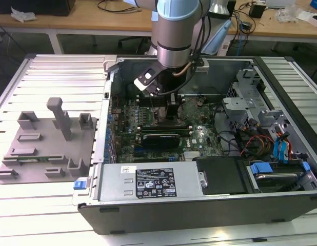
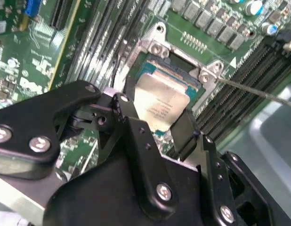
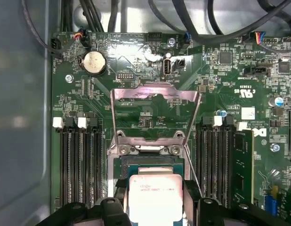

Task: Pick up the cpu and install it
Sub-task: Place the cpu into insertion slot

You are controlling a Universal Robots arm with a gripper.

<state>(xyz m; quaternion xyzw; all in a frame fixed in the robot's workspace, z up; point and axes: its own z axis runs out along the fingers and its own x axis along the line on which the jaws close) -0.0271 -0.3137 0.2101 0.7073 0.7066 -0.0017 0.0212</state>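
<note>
One cpu (image 3: 155, 197) held at the socket (image 3: 136, 165)

Two black fingers (image 2: 136, 136) of the gripper (image 2: 157, 117) are closed on the cpu. It is just over the dark socket; seated or not, one cannot tell. Behind it the metal frame (image 3: 136, 92) stands open on the green motherboard (image 3: 79, 99), inside the computer case (image 1: 199, 210).

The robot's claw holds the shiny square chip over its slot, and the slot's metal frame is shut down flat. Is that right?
No. The metal frame is flipped open, not shut, as the first wrist view shows. The gripper does hold the cpu over the socket.
</note>
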